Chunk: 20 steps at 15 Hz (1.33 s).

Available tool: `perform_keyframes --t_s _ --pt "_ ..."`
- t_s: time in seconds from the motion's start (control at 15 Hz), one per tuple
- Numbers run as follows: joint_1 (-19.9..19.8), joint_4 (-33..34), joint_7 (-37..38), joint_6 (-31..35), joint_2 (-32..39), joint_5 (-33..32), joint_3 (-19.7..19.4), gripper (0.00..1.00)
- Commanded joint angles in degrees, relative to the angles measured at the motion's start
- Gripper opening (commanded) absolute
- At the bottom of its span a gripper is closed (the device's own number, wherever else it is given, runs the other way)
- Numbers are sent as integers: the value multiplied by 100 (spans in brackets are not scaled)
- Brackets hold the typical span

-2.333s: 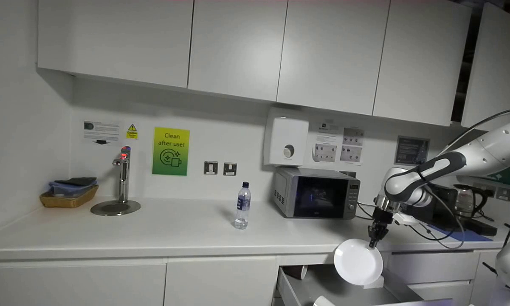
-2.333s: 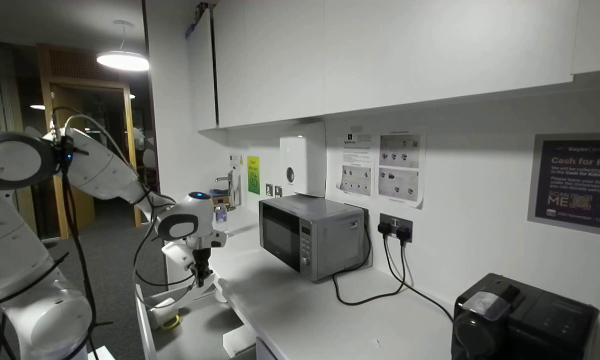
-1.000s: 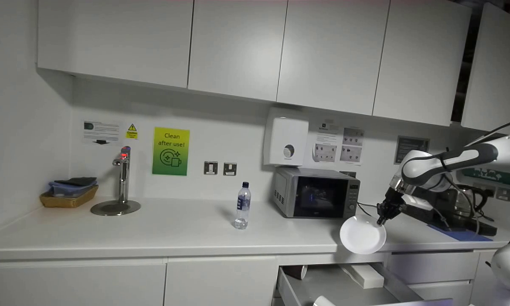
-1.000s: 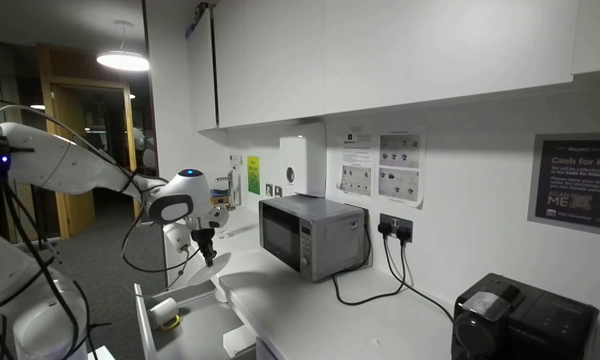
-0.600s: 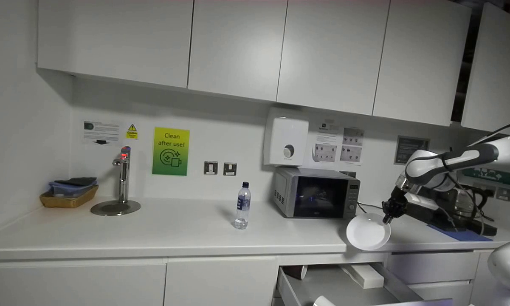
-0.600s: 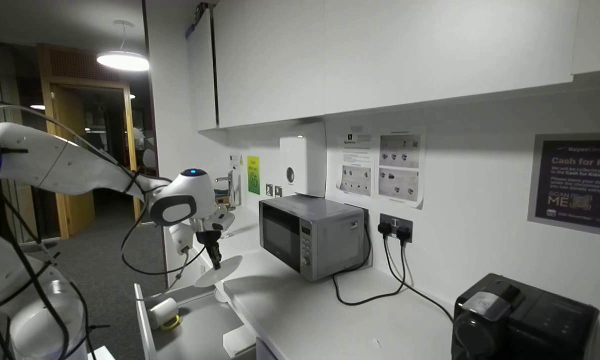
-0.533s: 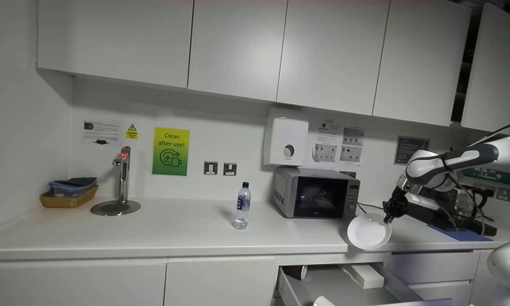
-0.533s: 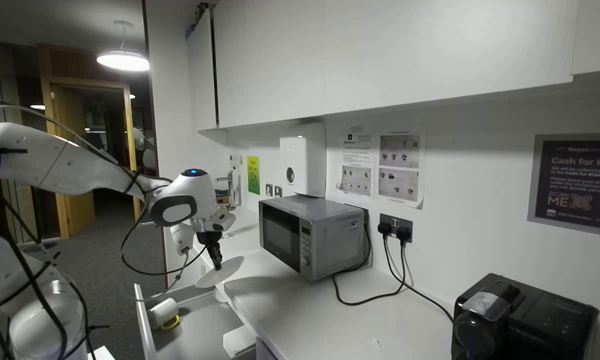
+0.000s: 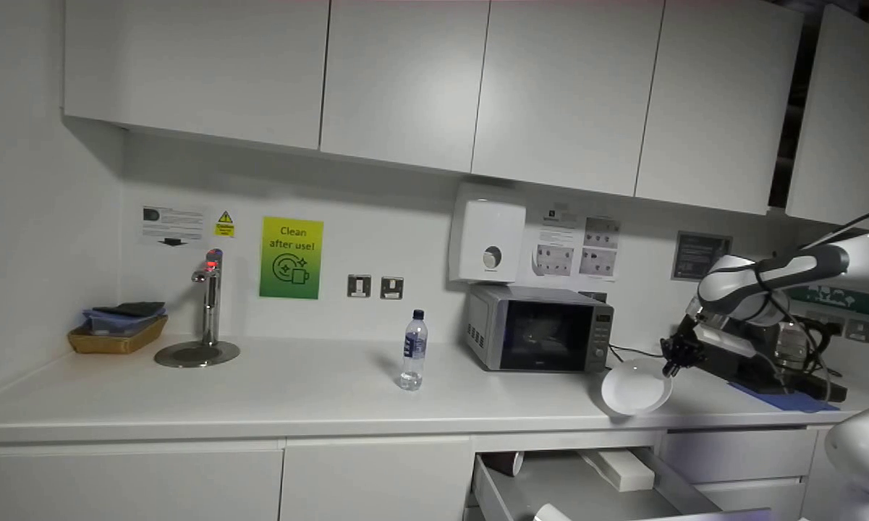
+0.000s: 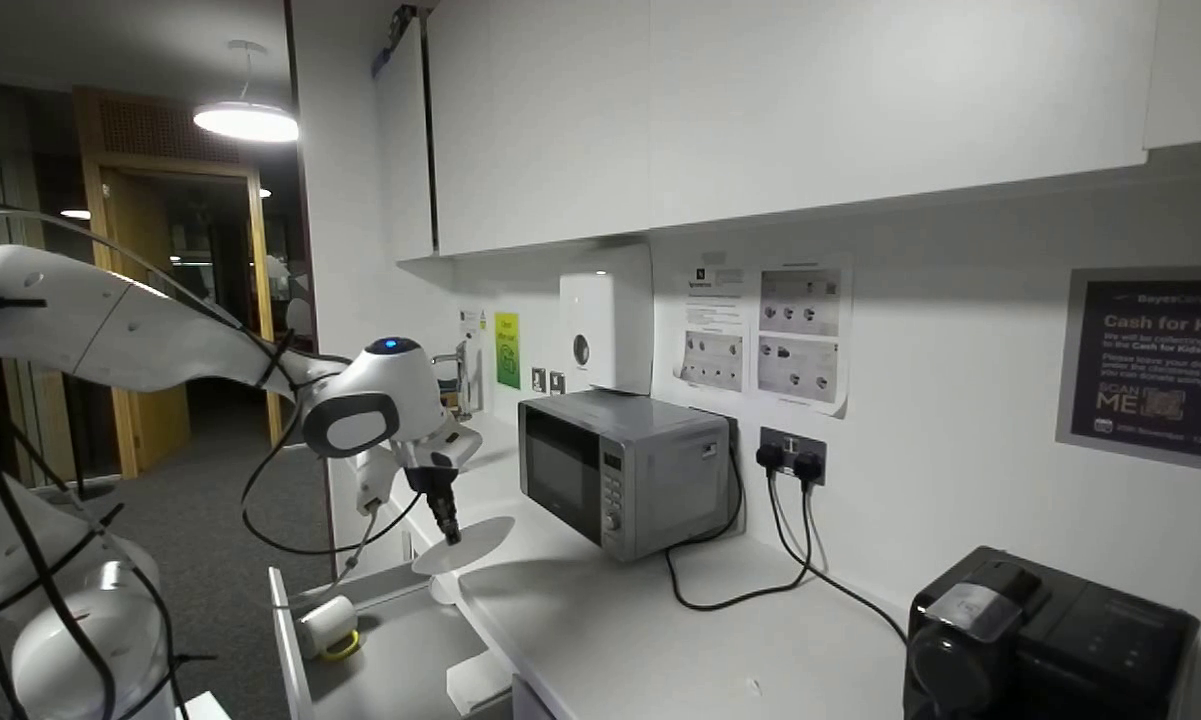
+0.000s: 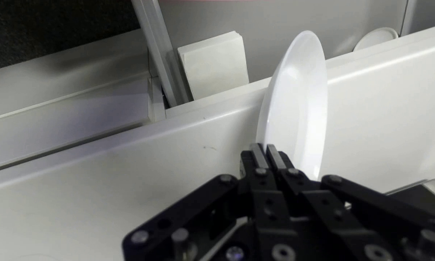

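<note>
In an exterior view, a robot arm (image 9: 814, 265) holds a white plate (image 9: 635, 388) aloft over an open drawer (image 9: 564, 488), the plate's face tipped toward the camera and its rim clamped in the claw (image 9: 670, 372). Above and behind the drawer, a microwave (image 9: 550, 333) sits on the tabletop (image 9: 297, 391); a water bottle (image 9: 413, 356) stands upright to the drawer's left, with a tap (image 9: 210, 300) farther left. Inside the drawer, a white block (image 9: 627, 470) lies at the right rear, a dark cup (image 9: 505, 463) at the left rear.

In an exterior view, the plate appears almost edge-on and tilted, partly above the drawer and partly above the tabletop behind it. A white mug with a yellow handle (image 10: 328, 627) lies on its side in the drawer, near its front panel (image 10: 289, 640). A black machine (image 10: 1045, 640) stands well to the drawer's right.

In the wrist view, the claw's two fingers (image 11: 276, 156) are nearly together, pinching the plate's rim, while the plate's far end overlaps the drawer. The white block lies just beside the drawer's side wall (image 11: 162, 54); dark carpet (image 11: 40, 29) shows beyond the drawer.
</note>
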Motion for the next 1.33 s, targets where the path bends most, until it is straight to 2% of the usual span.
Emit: perform_keyframes --t_s 0.0,0.67,1.27 --pt "-186 61 329 208 -23 -127 -74 1" --pt "-621 34 733 440 -64 -105 -223 1" --pt "-534 -4 700 296 63 -54 -269 4"
